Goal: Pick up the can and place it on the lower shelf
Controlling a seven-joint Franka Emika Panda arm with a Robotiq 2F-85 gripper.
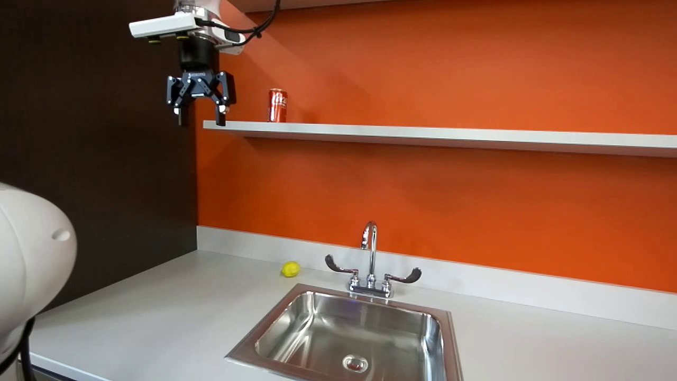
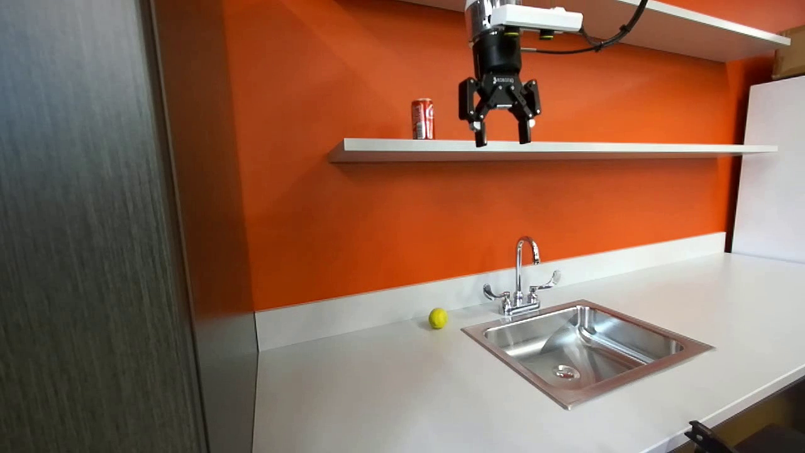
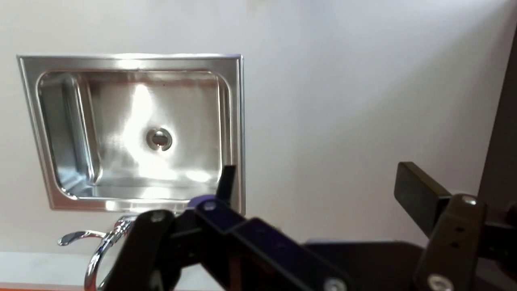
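Note:
The red can (image 1: pixel 277 105) with a silvery top stands upright on the long white lower shelf (image 1: pixel 423 134), near the shelf's end. In an exterior view the can (image 2: pixel 422 119) and the lower shelf (image 2: pixel 629 148) show the same way. My gripper (image 1: pixel 201 116) is open with nothing between its fingers. In an exterior view the gripper (image 2: pixel 503 135) hangs pointing down, to the side of the can and apart from it, its fingertips in front of the shelf. In the wrist view the open fingers (image 3: pixel 319 184) are over the counter; the can cannot be made out there.
A metal sink (image 1: pixel 344 296) with a faucet (image 1: pixel 372 254) is set in the white counter (image 1: pixel 158 307) below. A small yellow lemon (image 1: pixel 290 269) lies near the faucet. An upper shelf (image 2: pixel 710 38) runs above. A dark panel (image 1: pixel 95 132) stands beside the arm.

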